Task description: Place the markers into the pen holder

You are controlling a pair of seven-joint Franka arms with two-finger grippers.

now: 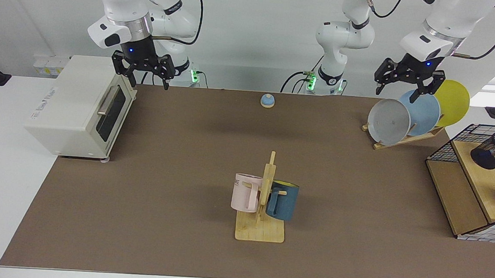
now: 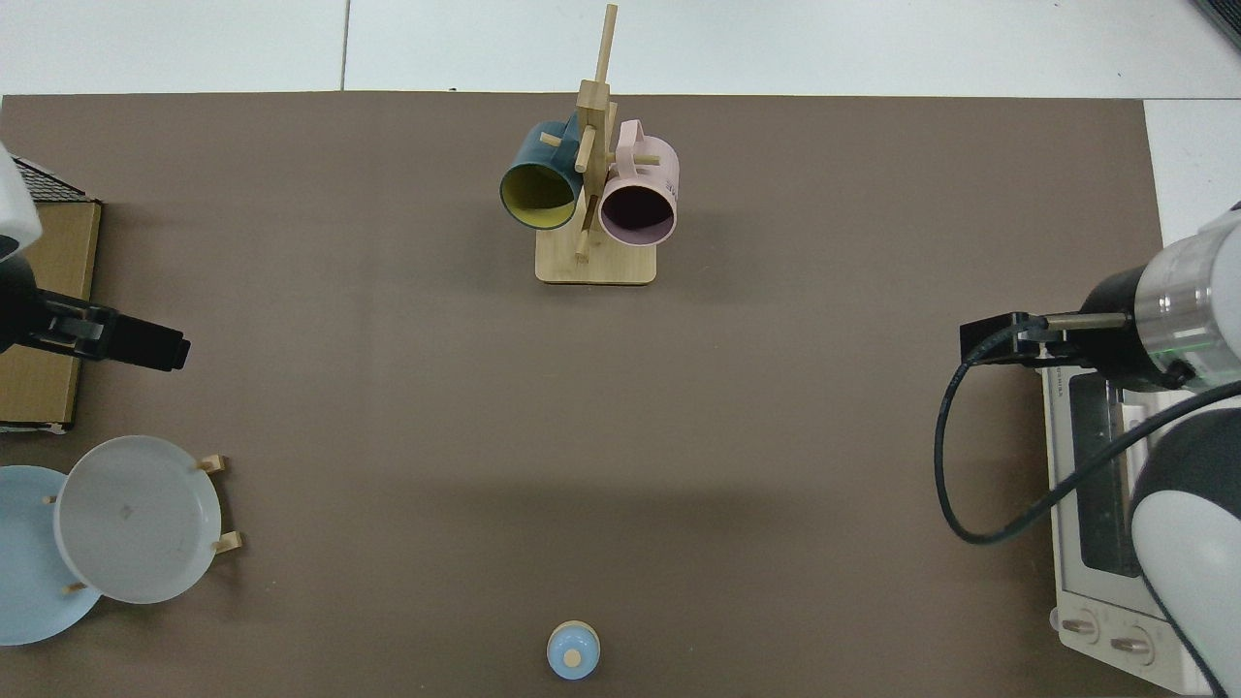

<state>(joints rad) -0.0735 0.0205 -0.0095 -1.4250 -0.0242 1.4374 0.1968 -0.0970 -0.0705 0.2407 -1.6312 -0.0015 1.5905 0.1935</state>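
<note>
Left gripper [image 1: 407, 84], jaws spread empty above the plates [image 1: 421, 113], should approach the holder [image 1: 494, 152] slowly; right gripper [image 1: 143, 70] waits spread

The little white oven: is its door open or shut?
Shut. The white oven's door lies flat against its front, with the handle up against it and no gap showing.

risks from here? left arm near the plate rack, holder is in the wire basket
1. The left end effector, open, hangs well above the blue plate; a low sweep toward the pen holder could clip it.
2. The holder leans against the wire basket, so contact might shift it.
3. No marker is clearly visible.
</note>
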